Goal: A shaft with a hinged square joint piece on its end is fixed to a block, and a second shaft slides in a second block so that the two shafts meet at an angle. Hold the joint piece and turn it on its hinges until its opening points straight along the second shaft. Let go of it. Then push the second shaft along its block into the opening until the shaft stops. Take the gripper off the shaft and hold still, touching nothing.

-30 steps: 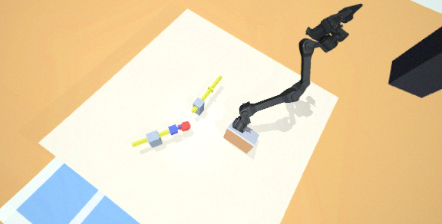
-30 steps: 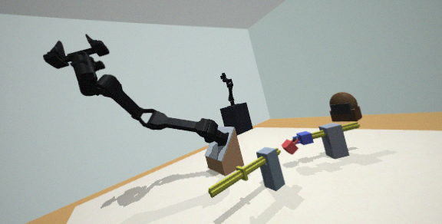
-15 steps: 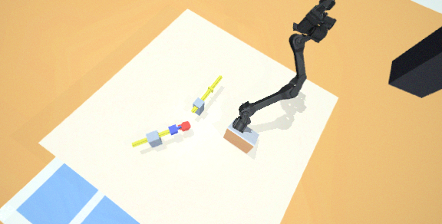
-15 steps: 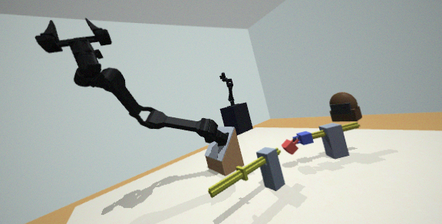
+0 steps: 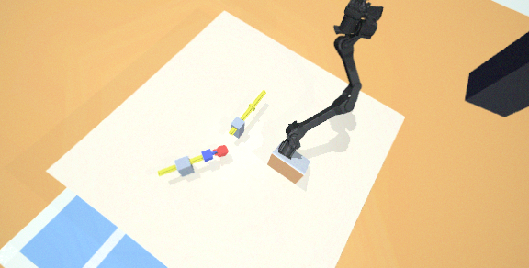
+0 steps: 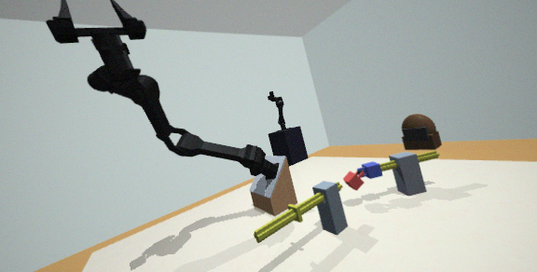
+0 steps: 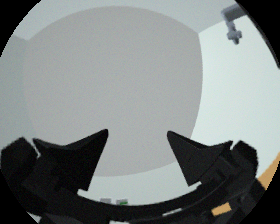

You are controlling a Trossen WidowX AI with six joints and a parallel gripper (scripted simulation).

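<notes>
The red joint piece point(image 5: 221, 150) point(image 6: 353, 180) hangs on its hinges at the end of the first shaft, beyond a blue part point(image 5: 208, 155) point(image 6: 372, 170). In the exterior view it is tilted downward; where its opening points is too small to tell. The first yellow shaft point(image 5: 166, 171) point(image 6: 428, 156) passes through a grey block point(image 5: 185, 166) point(image 6: 409, 175). The second yellow shaft point(image 5: 259, 97) point(image 6: 275, 224), with a small collar, sits in another grey block point(image 5: 238, 127) point(image 6: 332, 210); its near end is apart from the red piece. My gripper point(image 6: 88, 3) point(image 7: 139, 133) is open and empty, high up and far from both shafts.
The arm's base stands on a wedge-shaped block point(image 5: 286, 168) point(image 6: 274, 203) beside the shafts. A dark box point(image 5: 500, 85) point(image 6: 290, 146) stands off the white mat point(image 5: 138, 131). A brown domed object point(image 6: 419, 129) is at the back right. Blue panels point(image 5: 69, 232) lie at the mat's lower left.
</notes>
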